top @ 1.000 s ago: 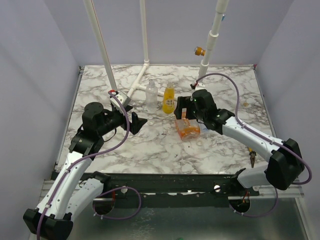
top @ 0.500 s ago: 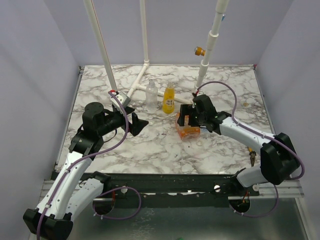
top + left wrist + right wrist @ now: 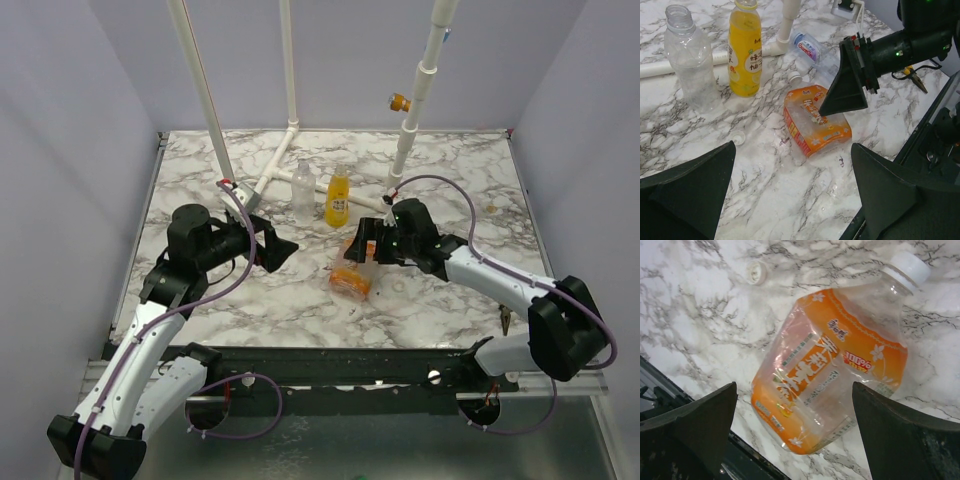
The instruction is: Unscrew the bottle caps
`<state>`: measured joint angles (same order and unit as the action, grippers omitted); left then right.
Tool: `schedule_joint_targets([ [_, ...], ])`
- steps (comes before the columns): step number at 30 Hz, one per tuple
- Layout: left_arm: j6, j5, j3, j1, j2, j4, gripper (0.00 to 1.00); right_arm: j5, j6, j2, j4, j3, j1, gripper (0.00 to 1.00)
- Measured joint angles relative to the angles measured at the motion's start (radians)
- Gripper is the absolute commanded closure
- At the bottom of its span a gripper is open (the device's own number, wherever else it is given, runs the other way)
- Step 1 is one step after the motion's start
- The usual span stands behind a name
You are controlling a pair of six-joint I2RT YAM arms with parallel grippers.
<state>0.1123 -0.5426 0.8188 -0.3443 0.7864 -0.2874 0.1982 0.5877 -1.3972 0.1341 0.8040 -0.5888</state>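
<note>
The squat orange bottle (image 3: pixel 350 278) lies on its side mid-table, also in the left wrist view (image 3: pixel 815 117) and the right wrist view (image 3: pixel 830 375), its white cap (image 3: pixel 907 267) on. My right gripper (image 3: pixel 362 245) (image 3: pixel 794 385) is open just above it, fingers on either side. My left gripper (image 3: pixel 278 245) (image 3: pixel 792 146) is open and empty to its left. The slender yellow-orange bottle (image 3: pixel 338 198) (image 3: pixel 745 50) stands uncapped. The small clear bottle (image 3: pixel 302 190) (image 3: pixel 690 55) stands uncapped. The blue-labelled bottle (image 3: pixel 810 47) lies behind. Loose caps (image 3: pixel 738 137) (image 3: pixel 795 76) (image 3: pixel 756 272) lie on the marble.
The white pipe frame (image 3: pixel 290 130) rises at the back, with a yellow-orange knob (image 3: pixel 399 101) on the right pipe. Pliers (image 3: pixel 505 318) (image 3: pixel 917 82) lie near the front right edge. A dark rail (image 3: pixel 330 365) runs along the table's near edge.
The orange bottle has slid and turned toward the near left. My right gripper has followed it toward the near side. The left arm has barely moved.
</note>
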Motion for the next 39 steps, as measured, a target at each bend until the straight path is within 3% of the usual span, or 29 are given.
schedule_joint_targets([
  [4,0.003,-0.003,-0.018,0.000,0.001,0.000,0.01,0.002,-0.004,0.043,0.002,0.008,0.000,0.00],
  [16,0.023,-0.019,-0.070,0.000,0.044,-0.012,0.01,0.048,-0.005,-0.098,-0.076,0.011,0.084,0.00],
  [22,0.021,-0.045,-0.107,0.000,0.055,-0.014,0.01,0.122,0.011,-0.144,-0.218,-0.011,0.099,0.00],
  [30,0.028,-0.061,-0.127,0.000,0.184,-0.013,0.01,0.194,0.081,-0.151,-0.454,-0.119,0.100,0.00],
  [39,0.241,-0.104,-0.198,0.001,0.346,0.121,0.01,0.201,0.134,-0.127,-0.536,-0.183,0.100,0.00],
])
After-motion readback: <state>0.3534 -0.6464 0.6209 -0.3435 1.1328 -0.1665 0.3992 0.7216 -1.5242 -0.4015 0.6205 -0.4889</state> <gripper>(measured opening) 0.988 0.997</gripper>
